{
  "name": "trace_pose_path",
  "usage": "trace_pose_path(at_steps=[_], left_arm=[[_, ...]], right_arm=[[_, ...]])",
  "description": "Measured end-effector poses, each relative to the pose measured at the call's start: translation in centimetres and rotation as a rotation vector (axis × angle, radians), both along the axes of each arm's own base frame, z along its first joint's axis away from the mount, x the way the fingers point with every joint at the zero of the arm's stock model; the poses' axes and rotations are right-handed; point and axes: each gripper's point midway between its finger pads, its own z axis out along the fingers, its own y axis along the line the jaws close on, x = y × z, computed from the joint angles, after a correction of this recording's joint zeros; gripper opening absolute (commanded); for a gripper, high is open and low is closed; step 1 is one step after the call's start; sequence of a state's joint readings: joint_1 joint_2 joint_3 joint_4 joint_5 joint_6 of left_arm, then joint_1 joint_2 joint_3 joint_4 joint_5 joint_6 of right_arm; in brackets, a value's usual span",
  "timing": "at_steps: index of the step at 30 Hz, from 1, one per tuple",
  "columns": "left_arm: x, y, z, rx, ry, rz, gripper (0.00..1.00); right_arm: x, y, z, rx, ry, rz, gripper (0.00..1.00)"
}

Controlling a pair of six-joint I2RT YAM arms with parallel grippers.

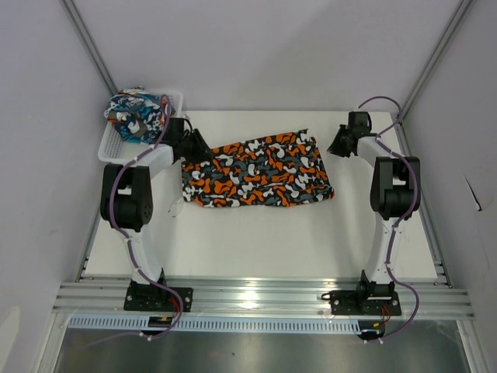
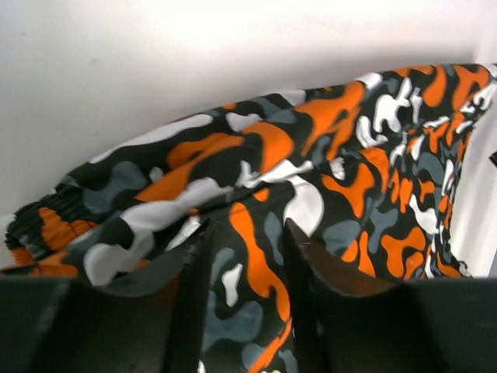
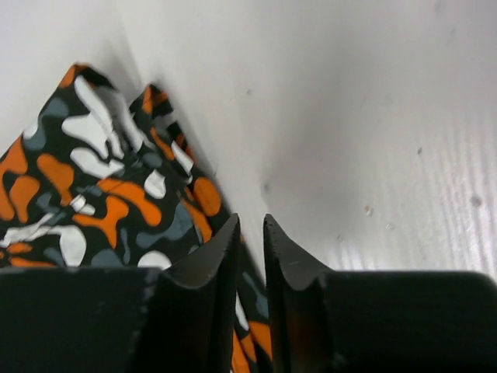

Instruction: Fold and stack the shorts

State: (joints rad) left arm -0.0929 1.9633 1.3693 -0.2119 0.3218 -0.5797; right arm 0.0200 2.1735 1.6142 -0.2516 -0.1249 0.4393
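We see the camouflage shorts [image 1: 260, 172] flat mid-table [image 1: 272, 241], with open room nearside. The left gripper [image 1: 196, 148] stands parted over their far-left corner. The right gripper [image 1: 340, 144], a narrow empty slit, hangs beside their right edge. The cartoon shorts [image 1: 136, 115] fill the basket [image 1: 112, 148].

white table [image 1: 256, 241], camouflage shorts [image 1: 260, 171] spread at its middle, mesh basket [image 1: 113, 148] at far left corner

Camouflage shorts [image 2: 311, 194] rumpled on white table [image 2: 116, 62], left end effector [image 2: 247, 233] parted above
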Motion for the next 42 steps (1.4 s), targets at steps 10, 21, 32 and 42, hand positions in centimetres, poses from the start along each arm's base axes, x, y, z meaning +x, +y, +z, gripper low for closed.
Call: trace_pose_path(at_steps=[10, 21, 32, 42], left_arm=[[-2.0, -2.8, 6.9, 0.011, -0.125, -0.059, 0.6], [-10.2, -16.3, 9.3, 0.163, -0.252, -0.397, 0.69], [-16.1, -24.7, 7.4, 0.432, -0.395, -0.618, 0.73], [-16.0, -25.5, 6.2, 0.536, -0.412, -0.594, 0.74]], right_arm=[[-5.6, 2.8, 2.2, 0.106, 0.018, 0.134, 0.47], [-13.4, 3.8, 3.1, 0.173, 0.078, 0.18, 0.54], [-20.0, 4.8, 3.3, 0.271, 0.125, 0.136, 0.49], [-19.6, 6.0, 1.8, 0.36, 0.161, 0.094, 0.56]])
